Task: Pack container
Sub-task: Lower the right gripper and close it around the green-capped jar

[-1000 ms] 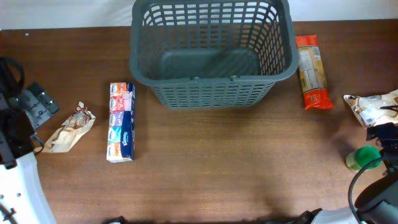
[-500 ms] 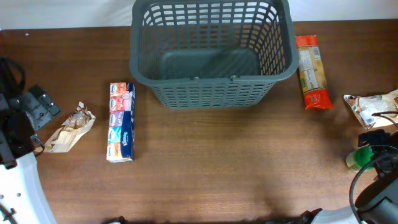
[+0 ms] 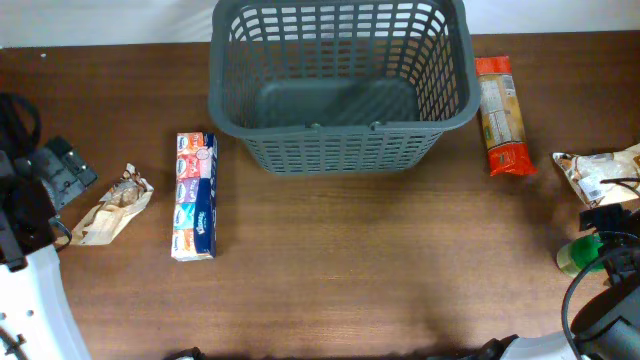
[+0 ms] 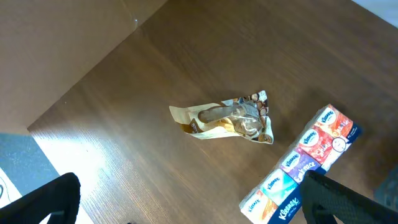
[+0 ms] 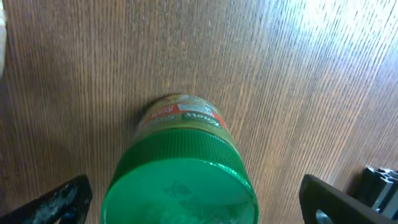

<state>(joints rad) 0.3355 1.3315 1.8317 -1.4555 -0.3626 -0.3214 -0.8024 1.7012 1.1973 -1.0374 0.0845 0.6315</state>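
Tissue pack near the container reads "Kleenex".

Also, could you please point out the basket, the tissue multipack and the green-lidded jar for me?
basket (image 3: 340,152): overhead view, on its front lattice wall.
tissue multipack (image 3: 195,196): overhead view, middle of its top face.
green-lidded jar (image 5: 180,186): right wrist view, centre of the green lid.

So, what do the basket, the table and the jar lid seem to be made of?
Basket: likely moulded plastic, matte dark grey, with slotted walls. Table: wood or wood-look laminate, brown with visible grain. Jar lid: probably plastic, green, ribbed around its edge.
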